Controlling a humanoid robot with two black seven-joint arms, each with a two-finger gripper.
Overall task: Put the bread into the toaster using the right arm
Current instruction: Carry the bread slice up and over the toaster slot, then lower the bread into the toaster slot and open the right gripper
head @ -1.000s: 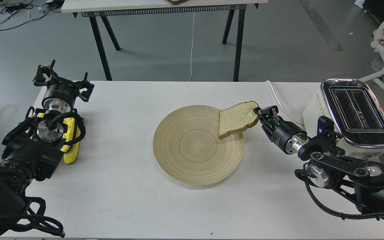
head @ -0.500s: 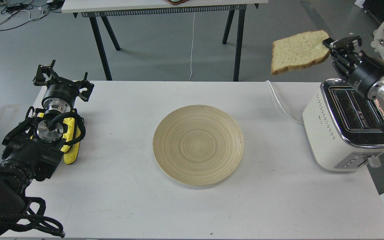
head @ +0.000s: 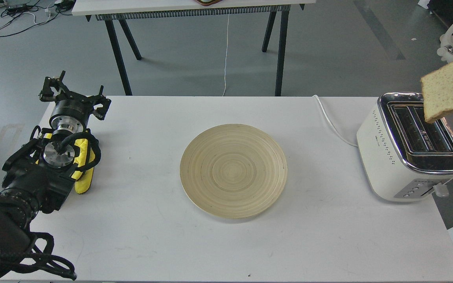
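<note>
White surface (head: pixel 151 236) carries a bamboo plate (head: pixel 233 170) at centre and the toaster (head: pixel 407 153) at its right end. Bread (head: pixel 450 88) hangs tilted above the toaster; right hand out of view. Left hand (head: pixel 73 96), far left: open and empty. Grey floor beyond.

The toaster (head: pixel 399 157) at three o'clock has a matt cream plastic-looking body and a mirror-bright chrome top. The bread (head: pixel 448 88) above it looks porous and speckled. The central plate (head: pixel 233 171) shows ringed, wood-like grain. The worktop (head: pixel 151 236) is smooth matt white. The left gripper (head: pixel 72 98) at nine o'clock looks matt black.
</note>
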